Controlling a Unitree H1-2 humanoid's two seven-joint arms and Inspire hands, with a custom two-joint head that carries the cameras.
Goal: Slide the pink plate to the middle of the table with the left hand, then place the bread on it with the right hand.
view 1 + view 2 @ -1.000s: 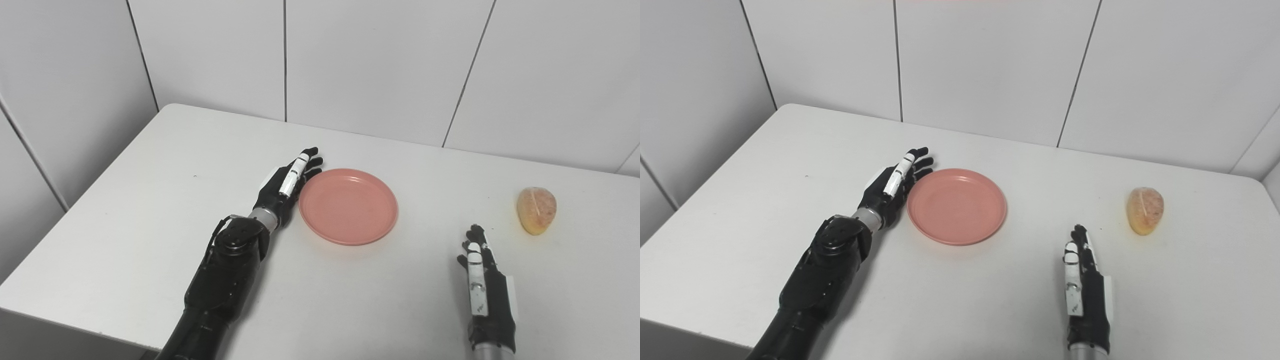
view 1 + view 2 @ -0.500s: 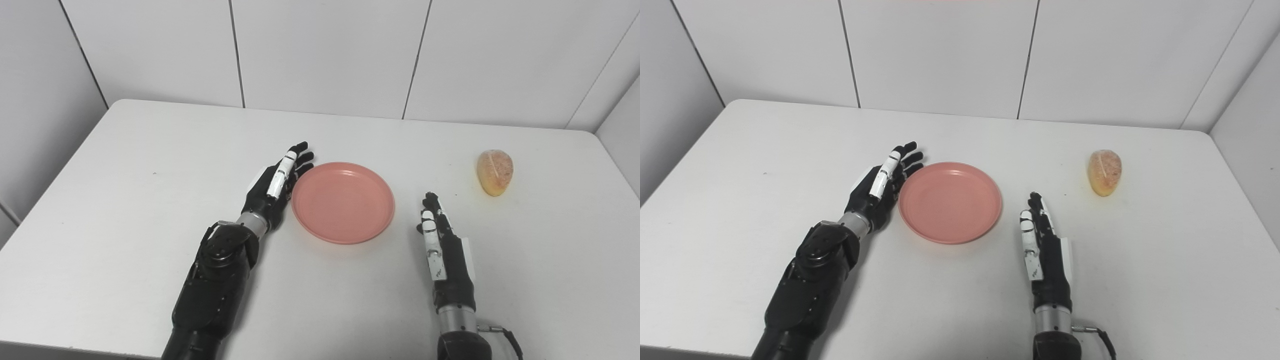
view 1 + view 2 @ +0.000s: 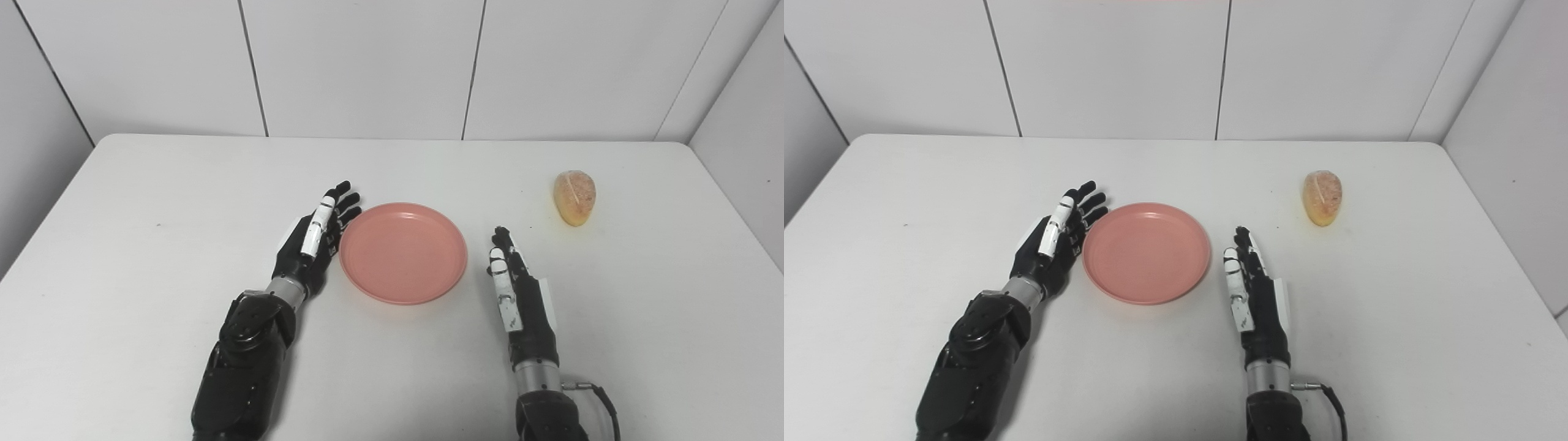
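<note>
The pink plate point(image 3: 403, 252) lies flat near the middle of the white table point(image 3: 122, 214) and holds nothing. My left hand point(image 3: 313, 242) is open, on edge beside the plate's left rim, fingers stretched away from me and close to or touching the rim. My right hand point(image 3: 517, 294) is open and empty, on edge just right of the plate, a small gap between them. The bread point(image 3: 574, 196), a small golden-brown loaf, lies on the table at the back right, well beyond the right hand.
White tiled walls close the table in at the back and on both sides. The table's right edge point(image 3: 1513, 245) runs close to the right wall.
The camera has swung to the right, so the whole picture has shifted. The plate has slid right toward the right hand. The left hand stays by the plate's left rim.
</note>
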